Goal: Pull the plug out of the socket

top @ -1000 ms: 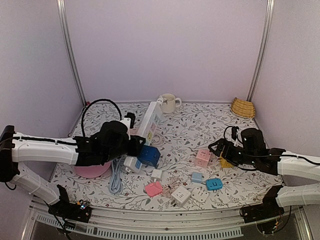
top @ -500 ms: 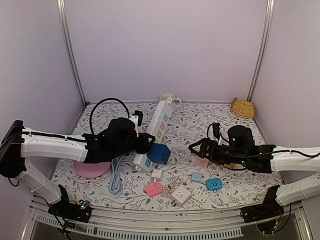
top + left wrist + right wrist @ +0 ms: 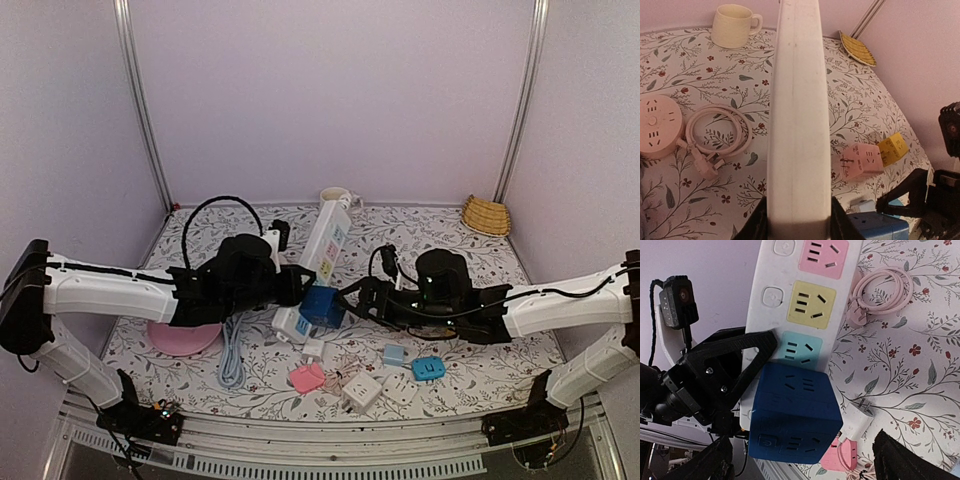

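The socket is a long white power strip (image 3: 327, 243) with pink, yellow and teal outlets (image 3: 806, 296), held tilted above the table. My left gripper (image 3: 290, 284) is shut on its lower end, one finger on each side (image 3: 797, 222). The plug is a dark blue cube (image 3: 322, 303) seated in one of the strip's lower outlets (image 3: 792, 415). My right gripper (image 3: 350, 298) is open just right of the cube. In the right wrist view its fingertips (image 3: 715, 460) stand either side of the cube without touching it.
On the table below lie a white charger (image 3: 314, 349), a pink adapter (image 3: 307, 377), white adapters (image 3: 362, 392) and a small blue one (image 3: 428, 368). A pink cube (image 3: 862, 160), a yellow cube (image 3: 894, 147), a cream mug (image 3: 732, 25), a wicker basket (image 3: 486, 215) and a pink plate (image 3: 185, 340) are around.
My right arm has swept left across the table to the blue cube, jaws still open. The left arm has raised the strip and carried it slightly right.
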Tool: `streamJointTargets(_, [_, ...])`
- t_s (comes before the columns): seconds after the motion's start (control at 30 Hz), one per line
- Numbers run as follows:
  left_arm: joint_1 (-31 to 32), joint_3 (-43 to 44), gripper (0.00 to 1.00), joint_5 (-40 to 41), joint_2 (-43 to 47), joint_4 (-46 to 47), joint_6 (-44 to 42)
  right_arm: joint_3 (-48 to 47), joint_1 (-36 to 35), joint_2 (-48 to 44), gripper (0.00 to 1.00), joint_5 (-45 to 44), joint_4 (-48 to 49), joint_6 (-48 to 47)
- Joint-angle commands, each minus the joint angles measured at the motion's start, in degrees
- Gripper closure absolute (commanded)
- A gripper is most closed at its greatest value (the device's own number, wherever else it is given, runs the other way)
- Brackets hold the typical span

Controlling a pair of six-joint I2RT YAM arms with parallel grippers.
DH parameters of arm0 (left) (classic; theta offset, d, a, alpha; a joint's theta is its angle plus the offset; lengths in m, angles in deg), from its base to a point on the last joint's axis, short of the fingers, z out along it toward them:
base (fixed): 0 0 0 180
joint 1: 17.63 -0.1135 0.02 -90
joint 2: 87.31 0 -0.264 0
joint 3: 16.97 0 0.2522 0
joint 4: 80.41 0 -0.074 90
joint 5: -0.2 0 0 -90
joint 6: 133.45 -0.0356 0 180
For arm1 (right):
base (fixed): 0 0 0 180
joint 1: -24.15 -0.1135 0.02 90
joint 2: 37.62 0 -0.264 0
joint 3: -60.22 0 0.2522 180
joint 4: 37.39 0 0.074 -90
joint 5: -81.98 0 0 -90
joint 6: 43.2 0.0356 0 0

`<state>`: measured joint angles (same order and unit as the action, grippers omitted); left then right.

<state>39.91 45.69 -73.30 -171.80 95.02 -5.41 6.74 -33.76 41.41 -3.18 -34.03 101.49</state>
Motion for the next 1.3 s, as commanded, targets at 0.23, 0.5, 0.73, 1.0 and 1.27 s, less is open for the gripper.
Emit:
streamJointTargets(0.23, [1.43,3.18,1.00,-0.49,0.44,9.24,0.20,-4.21,-1.00,6.47,0.02,2.92,5.71,1.84])
streamJointTargets(0.5, [1.68,2.95,1.00,0.05,0.38,9.15,-0.05,-3.93,-1.04,7.90,0.45,3.99,8.07,3.21])
streamJointTargets(0.73, [1.63,2.07,1.00,3.34,0.53,7.81,-1.61,-3.36,-1.04,6.76,0.77,3.82,8.34,3.53])
streamJointTargets(1.0, [0.29,-1.14,1.00,8.27,2.39,5.65,-5.61,-2.05,-0.56,4.26,0.86,4.42,8.16,3.31])
streamJointTargets(1.27, [-2.87,-3.31,1.00,8.92,4.09,4.34,-7.63,-1.18,0.53,2.17,0.87,5.85,7.71,3.04])
